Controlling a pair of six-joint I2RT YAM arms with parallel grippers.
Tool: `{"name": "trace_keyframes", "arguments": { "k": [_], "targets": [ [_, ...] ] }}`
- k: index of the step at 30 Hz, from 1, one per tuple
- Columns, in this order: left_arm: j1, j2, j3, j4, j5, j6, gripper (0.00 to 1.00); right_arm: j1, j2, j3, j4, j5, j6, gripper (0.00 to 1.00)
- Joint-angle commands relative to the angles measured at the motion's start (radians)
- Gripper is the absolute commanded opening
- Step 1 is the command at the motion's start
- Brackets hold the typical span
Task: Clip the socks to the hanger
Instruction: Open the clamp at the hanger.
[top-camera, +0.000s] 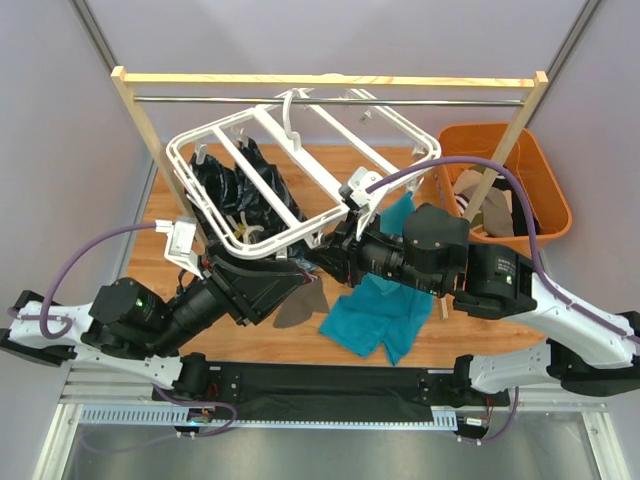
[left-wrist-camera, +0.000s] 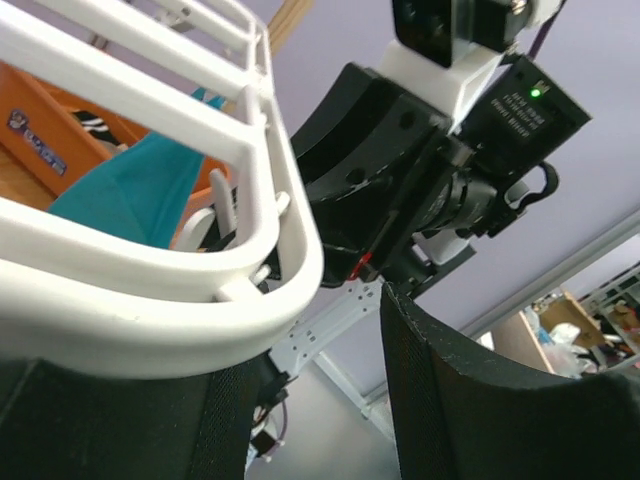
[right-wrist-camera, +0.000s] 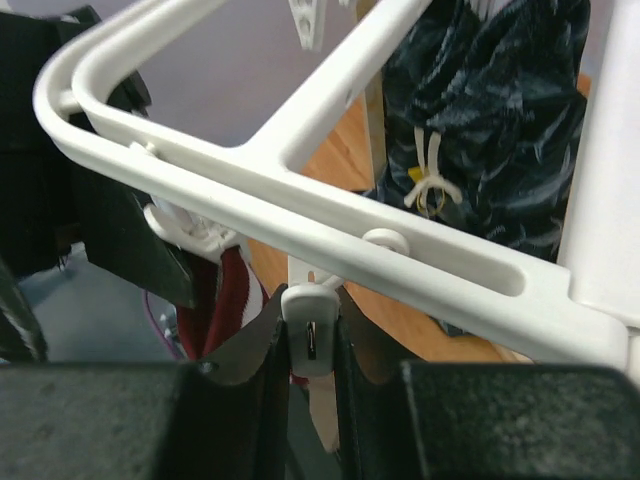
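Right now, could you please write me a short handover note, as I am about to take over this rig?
The right pincer is shut on a clip under the hanger.
The left pincer is open at the hanger's near corner, gripping nothing that shows.
Socks: a striped sock hangs beside that clip, and I cannot tell what holds it. A teal cloth hangs from the hanger. More socks sit in the orange basket.
Done: no sock visibly clipped.
Left: probably feed the striped sock into the clip, then clip the rest.
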Motion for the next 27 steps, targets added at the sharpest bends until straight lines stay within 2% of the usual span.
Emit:
{"name": "trace_keyframes", "arguments": {
  "k": [1,5,11,16,18,21,27],
  "targets": [
    [-0.001,-0.005,-0.002,0.166,0.050,0.011,0.56,0.006,0.045,0.097,-0.271,-0.041,0.034,0.00],
    [-0.001,0.027,0.022,0.221,0.070,0.030,0.57,0.006,0.065,0.134,-0.356,-0.041,0.042,0.00],
    [-0.002,0.114,0.094,0.231,0.054,0.047,0.57,0.006,0.079,0.155,-0.347,-0.074,0.060,0.00],
    [-0.001,0.142,0.119,0.123,-0.097,0.031,0.56,0.009,0.070,0.154,-0.336,-0.114,0.068,0.00],
    [-0.001,0.139,0.101,0.097,-0.180,0.028,0.56,0.012,0.065,0.157,-0.351,-0.114,0.059,0.00],
    [-0.001,0.111,0.056,0.103,-0.220,0.014,0.57,0.010,0.053,0.160,-0.377,-0.108,0.057,0.00],
    [-0.001,0.032,-0.025,0.126,-0.210,0.017,0.57,0.010,0.010,0.140,-0.390,-0.079,0.057,0.00]
  ]
}}
